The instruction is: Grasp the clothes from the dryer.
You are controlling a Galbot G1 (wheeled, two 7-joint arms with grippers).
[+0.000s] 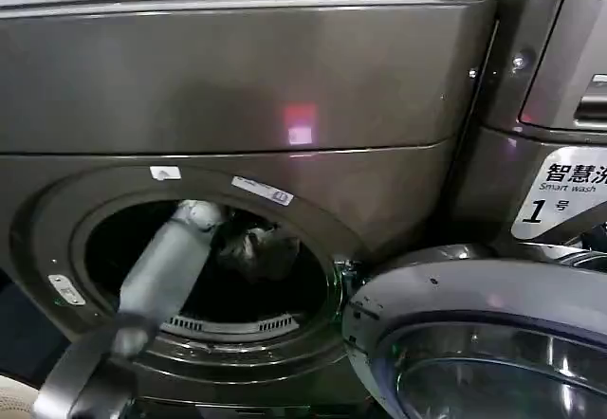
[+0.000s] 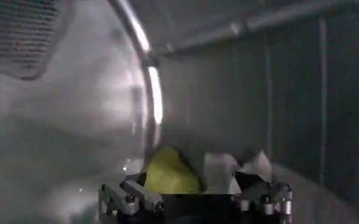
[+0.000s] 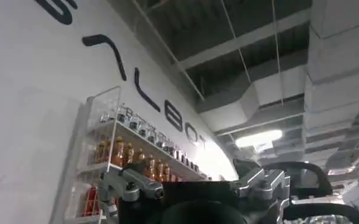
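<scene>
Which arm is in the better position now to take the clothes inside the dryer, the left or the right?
Probably the left. The left gripper is open inside the dryer drum, right in front of the clothes. The right gripper is also open but points up toward a wall shelf and ceiling, away from the drum.

The left arm (image 1: 166, 272) is reached into the round porthole of the dryer (image 1: 237, 87). A light bundle of clothes (image 1: 254, 248) is seen inside.

Looks like a showroom or demo hall, not a home; two front-loading machines side by side, the dryer (image 1: 237, 78) at frame left, a numbered sticker (image 1: 561, 191) at right; wall shelf of bottled drinks (image 3: 130, 161); big lettering (image 3: 136, 85); exposed ceiling ducts (image 3: 277, 91).
</scene>
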